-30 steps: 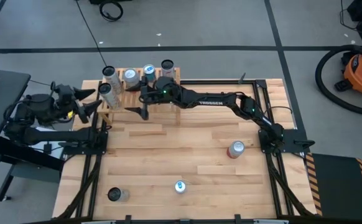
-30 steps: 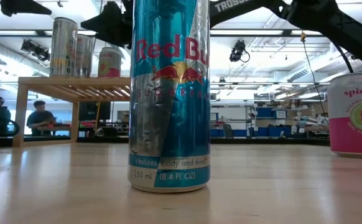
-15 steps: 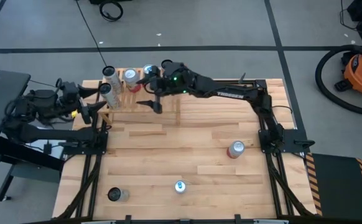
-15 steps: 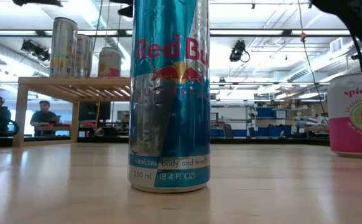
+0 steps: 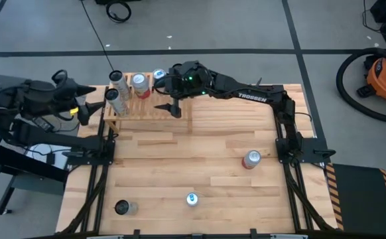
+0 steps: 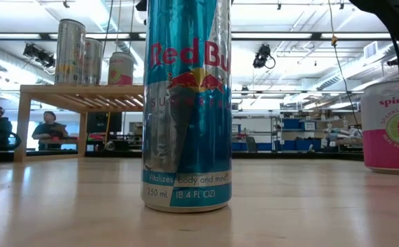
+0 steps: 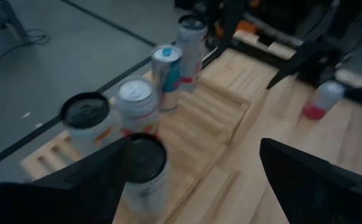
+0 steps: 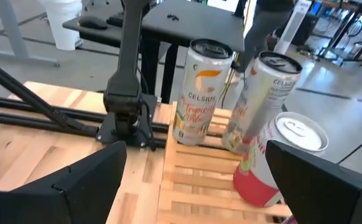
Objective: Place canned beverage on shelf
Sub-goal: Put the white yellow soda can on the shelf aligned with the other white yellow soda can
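- Shelf (image 5: pixel 148 103) at far left corner of bench (image 5: pixel 199 159), with five cans (image 5: pixel 138 84) upright on its slats.
- Right pincer (image 5: pixel 168 107) above shelf, jaws wide apart, empty.
- Left pincer (image 5: pixel 87 106) beside shelf's left end, jaws apart, empty.
- Three more cans: blue can (image 5: pixel 192 198), pink can (image 5: pixel 251 159), dark-topped can (image 5: pixel 123 208), well apart from shelf.

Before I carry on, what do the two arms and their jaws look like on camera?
Both arms are dark, near-black jointed links. The right arm carries white TROSSEN lettering along one link and a small green light glowing near its wrist. The left arm shows a yellow patch near its gripper and loose black cabling at its base. Each gripper ends in two flat, dark, tapering jaws.
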Robot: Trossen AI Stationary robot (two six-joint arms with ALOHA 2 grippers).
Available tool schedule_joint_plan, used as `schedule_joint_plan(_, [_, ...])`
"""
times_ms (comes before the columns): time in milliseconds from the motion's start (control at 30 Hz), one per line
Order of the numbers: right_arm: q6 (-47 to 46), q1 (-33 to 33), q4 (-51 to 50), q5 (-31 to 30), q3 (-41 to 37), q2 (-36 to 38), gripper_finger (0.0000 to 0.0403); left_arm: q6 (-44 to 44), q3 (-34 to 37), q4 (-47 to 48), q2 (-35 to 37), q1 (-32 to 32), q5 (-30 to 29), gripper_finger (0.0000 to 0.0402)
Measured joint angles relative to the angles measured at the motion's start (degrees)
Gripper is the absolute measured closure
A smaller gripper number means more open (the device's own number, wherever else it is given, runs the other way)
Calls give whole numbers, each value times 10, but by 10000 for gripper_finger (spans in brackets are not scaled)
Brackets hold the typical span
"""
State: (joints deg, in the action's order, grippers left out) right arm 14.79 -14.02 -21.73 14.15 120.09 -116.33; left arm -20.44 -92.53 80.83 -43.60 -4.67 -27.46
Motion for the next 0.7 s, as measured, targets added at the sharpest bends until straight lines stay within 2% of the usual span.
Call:
schedule_joint_plan(167, [0,1,-16,2,0,0,7,-29,-65,89,-39,0,-10,45])
schedule_joint_plan(433, [-3,2,-24,8,0,0,7,-11,-74,91,-83,-8,-9,45])
schedule_joint_plan(700, [-3,7,-29,9,0,-1,7,22,-74,91,-110,-76,-13,45])
